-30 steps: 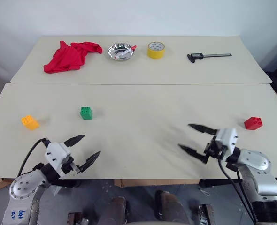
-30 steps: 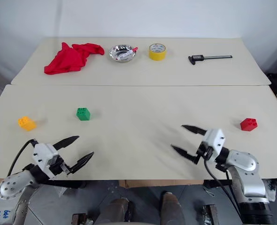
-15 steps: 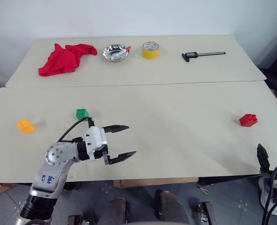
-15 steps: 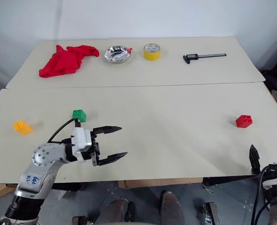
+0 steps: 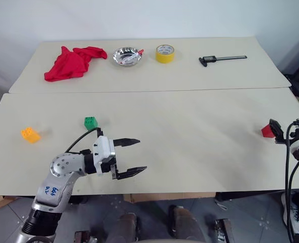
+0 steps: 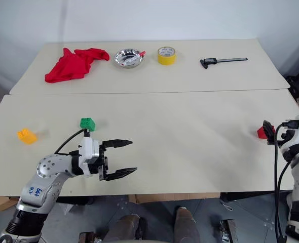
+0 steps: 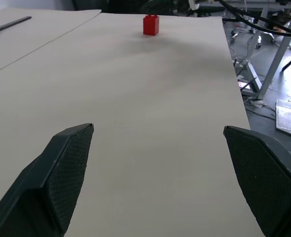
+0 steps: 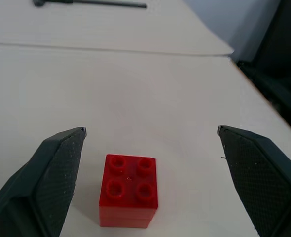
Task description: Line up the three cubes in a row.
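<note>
On the near table (image 5: 190, 126), spread wide: the three cubes lie well apart, none yet in a row.
Far table: a red cloth (image 5: 71, 62), a metal bowl (image 5: 127, 55), a yellow tape roll (image 5: 164, 53) and a caliper (image 5: 222, 59) sit along it, away from the work.
Left gripper (image 5: 132, 157): it hangs over the near-left part of the table, pointing right, fingers spread wide, holding nothing.
Right gripper (image 8: 150, 148): at the right edge of the table, fingers spread wide with nothing between the pads yet; the red cube stands between them, touching neither.
Red cube (image 8: 128, 189): far right on the near table, studs up, resting flat.
Green cube (image 5: 90, 122): left of centre, just beyond the left gripper, studs up.
Orange-yellow cube (image 5: 30, 134): far left, turned slightly askew to the table edge.
Step in hand: judging by the framing, the right gripper is lining up to take the red cube, the outlier.
Next move: probably ease forward until the pads flank the cube's side faces, then close, and carry it left toward the others.
Long axis: the cubes are about as wide as deep, so no clear long axis; the red one's faces look nearly square to the right gripper's fingers.
</note>
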`<action>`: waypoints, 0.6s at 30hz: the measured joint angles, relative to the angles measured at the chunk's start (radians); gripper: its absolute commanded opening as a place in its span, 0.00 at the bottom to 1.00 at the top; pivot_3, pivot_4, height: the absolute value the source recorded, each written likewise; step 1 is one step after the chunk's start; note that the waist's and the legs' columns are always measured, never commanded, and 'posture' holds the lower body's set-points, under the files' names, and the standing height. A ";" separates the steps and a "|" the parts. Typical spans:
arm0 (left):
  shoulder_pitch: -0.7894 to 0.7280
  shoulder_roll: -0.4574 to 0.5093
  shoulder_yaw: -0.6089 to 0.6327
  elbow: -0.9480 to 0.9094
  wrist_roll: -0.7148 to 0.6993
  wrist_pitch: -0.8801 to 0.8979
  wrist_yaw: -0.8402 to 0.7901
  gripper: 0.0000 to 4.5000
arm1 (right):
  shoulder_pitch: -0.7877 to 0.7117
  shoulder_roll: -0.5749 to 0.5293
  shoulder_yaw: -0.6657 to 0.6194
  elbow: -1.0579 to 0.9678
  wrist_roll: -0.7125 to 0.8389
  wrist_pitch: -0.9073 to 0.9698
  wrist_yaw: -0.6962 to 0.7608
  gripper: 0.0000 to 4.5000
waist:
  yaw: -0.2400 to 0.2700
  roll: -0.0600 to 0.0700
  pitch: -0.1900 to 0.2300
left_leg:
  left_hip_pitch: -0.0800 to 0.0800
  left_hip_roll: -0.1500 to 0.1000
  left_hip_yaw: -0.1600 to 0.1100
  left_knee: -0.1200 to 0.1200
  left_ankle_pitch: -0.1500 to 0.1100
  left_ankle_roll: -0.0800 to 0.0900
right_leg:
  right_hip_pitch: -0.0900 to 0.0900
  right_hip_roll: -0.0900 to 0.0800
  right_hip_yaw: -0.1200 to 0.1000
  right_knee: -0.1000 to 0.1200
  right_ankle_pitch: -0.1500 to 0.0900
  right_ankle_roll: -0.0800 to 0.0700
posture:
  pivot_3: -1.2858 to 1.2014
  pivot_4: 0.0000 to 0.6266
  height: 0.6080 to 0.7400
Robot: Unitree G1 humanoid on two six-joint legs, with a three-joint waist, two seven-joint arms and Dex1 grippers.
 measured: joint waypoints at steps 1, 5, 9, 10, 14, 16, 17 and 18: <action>0.003 0.001 0.001 -0.010 0.000 0.002 0.005 1.00 | -0.007 0.000 0.007 0.021 -0.008 0.003 -0.003 1.00 | 0.001 0.000 0.000 | -0.001 0.000 0.000 0.000 0.000 0.000 | 0.000 0.000 0.000 0.000 0.000 0.000 | 0.52 0.24 1.00; 0.023 0.015 0.023 -0.034 0.000 0.008 0.026 1.00 | -0.014 0.008 0.014 0.050 -0.028 -0.001 -0.012 0.79 | -0.002 0.000 0.000 | -0.001 0.000 0.000 0.000 0.000 0.000 | 0.000 0.000 0.000 -0.001 0.000 0.000 | 0.52 0.24 1.00; 0.031 0.030 0.038 -0.045 -0.001 0.016 0.036 1.00 | -0.003 0.038 0.014 0.027 -0.015 -0.002 0.008 0.50 | -0.003 0.000 0.000 | 0.000 0.001 0.001 0.000 0.000 0.000 | 0.000 0.001 0.000 -0.001 0.000 0.000 | 0.52 0.24 1.00; 0.031 0.032 0.040 -0.050 -0.001 0.016 0.037 1.00 | 0.002 0.047 0.014 0.016 -0.004 -0.002 0.025 0.43 | -0.003 0.000 0.000 | 0.000 0.001 0.001 0.000 0.000 0.000 | 0.000 0.003 0.000 -0.001 0.000 0.000 | 0.52 0.24 1.00; 0.040 0.036 0.047 -0.054 -0.001 0.013 0.041 1.00 | 0.028 0.075 0.024 -0.123 0.120 0.051 0.190 0.33 | -0.004 0.000 0.000 | 0.000 0.003 0.002 0.000 -0.001 0.000 | -0.001 0.006 0.001 -0.001 0.000 0.001 | 0.52 0.24 1.00; 0.053 0.042 0.070 -0.054 -0.001 0.009 0.044 1.00 | 0.040 0.033 0.090 -0.205 0.149 0.069 0.323 0.33 | -0.004 0.000 0.000 | 0.000 0.004 0.002 0.000 -0.001 0.000 | -0.001 0.007 0.001 -0.001 0.000 0.001 | 0.52 0.24 1.00; 0.066 0.052 0.084 -0.054 -0.001 0.008 0.045 1.00 | 0.037 -0.006 0.158 -0.254 0.152 0.076 0.421 0.33 | -0.006 0.000 0.000 | 0.000 0.005 0.003 0.000 -0.001 0.000 | -0.001 0.007 0.001 -0.001 0.000 0.001 | 0.52 0.24 1.00; 0.085 0.058 0.102 -0.053 -0.001 0.008 0.045 1.00 | 0.015 -0.049 0.240 -0.295 0.144 0.065 0.534 0.33 | -0.010 0.000 0.000 | 0.001 0.006 0.004 0.000 -0.002 -0.001 | -0.001 0.007 0.001 -0.001 0.000 0.001 | 0.52 0.24 1.00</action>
